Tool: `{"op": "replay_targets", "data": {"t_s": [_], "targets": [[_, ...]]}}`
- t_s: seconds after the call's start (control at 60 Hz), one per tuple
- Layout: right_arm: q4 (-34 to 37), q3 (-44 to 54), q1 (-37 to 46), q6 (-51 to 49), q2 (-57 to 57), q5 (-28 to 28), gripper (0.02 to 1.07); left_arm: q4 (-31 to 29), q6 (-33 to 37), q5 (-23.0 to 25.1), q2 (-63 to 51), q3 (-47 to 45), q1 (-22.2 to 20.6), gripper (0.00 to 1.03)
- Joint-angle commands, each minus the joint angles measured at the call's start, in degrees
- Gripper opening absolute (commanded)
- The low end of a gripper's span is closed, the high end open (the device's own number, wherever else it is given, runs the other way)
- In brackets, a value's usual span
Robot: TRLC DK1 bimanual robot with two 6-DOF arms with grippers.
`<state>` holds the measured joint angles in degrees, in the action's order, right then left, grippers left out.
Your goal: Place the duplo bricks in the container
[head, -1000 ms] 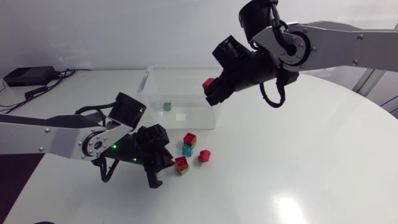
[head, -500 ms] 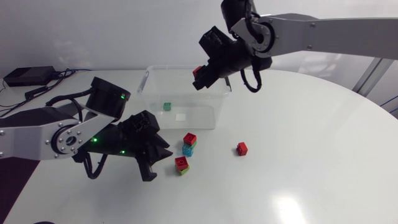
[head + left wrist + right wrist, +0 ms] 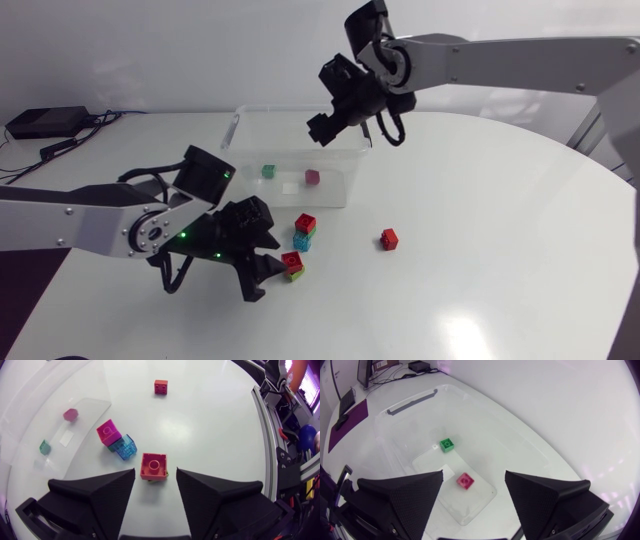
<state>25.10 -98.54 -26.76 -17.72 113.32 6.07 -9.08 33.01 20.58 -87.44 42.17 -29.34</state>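
The clear container (image 3: 243,128) holds a green brick (image 3: 268,171) and a red brick (image 3: 312,177). My right gripper (image 3: 325,125) hangs open above the container's far right corner. In the right wrist view the red brick (image 3: 465,480) and the green brick (image 3: 447,444) lie below its spread fingers (image 3: 405,492). My left gripper (image 3: 265,262) is open just above the table. A red brick on a green one (image 3: 153,466) stands just ahead of its fingertips, untouched. Beyond it are a red-topped stack (image 3: 306,224) and a blue brick (image 3: 301,241). One red brick (image 3: 389,238) lies alone to the right.
A white label (image 3: 290,187) lies on the container floor. The container's handle rim (image 3: 410,401) shows in the right wrist view. Bare table (image 3: 480,260) stretches right of the bricks.
The right gripper swung left over the container, opened and dropped its red brick inside. The left gripper opened around the red-on-green brick. A loose red brick slid right.
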Motion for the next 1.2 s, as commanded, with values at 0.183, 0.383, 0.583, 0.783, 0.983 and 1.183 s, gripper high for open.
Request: {"op": "replay_targets", "data": {"t_s": [0.183, 0.383, 0.583, 0.783, 0.983, 1.183], "targets": [[2.76, 18.47, 2.07, 1.54, -20.33, 0.53, 1.01, 1.87, 0.30, 0.34, -5.11, 3.00, -1.59, 0.61], [4.25, 32.18, 3.47, 2.51, -31.40, 1.84, 1.01, 2.49, 0.74, 0.34, -7.92, 3.88, -1.77, 0.60], [3.46, 42.47, 5.05, 3.74, -37.38, 2.55, 1.01, 2.49, 1.00, 0.25, -9.33, 4.50, -1.86, 0.54], [2.14, 47.30, 6.02, 4.88, -35.01, 3.16, 1.01, 2.40, 0.91, 0.34, -10.91, 5.29, -2.47, 0.23], [1.53, 48.36, 7.25, 5.50, -30.70, 3.60, 1.01, 1.79, 0.74, 0.34, -11.17, 5.73, -2.21, 0.20], [1.53, 47.57, 7.87, 7.26, -25.78, 3.60, 1.01, -1.03, 0.47, 0.43, -4.58, 5.02, -1.77, 0.20]]}}
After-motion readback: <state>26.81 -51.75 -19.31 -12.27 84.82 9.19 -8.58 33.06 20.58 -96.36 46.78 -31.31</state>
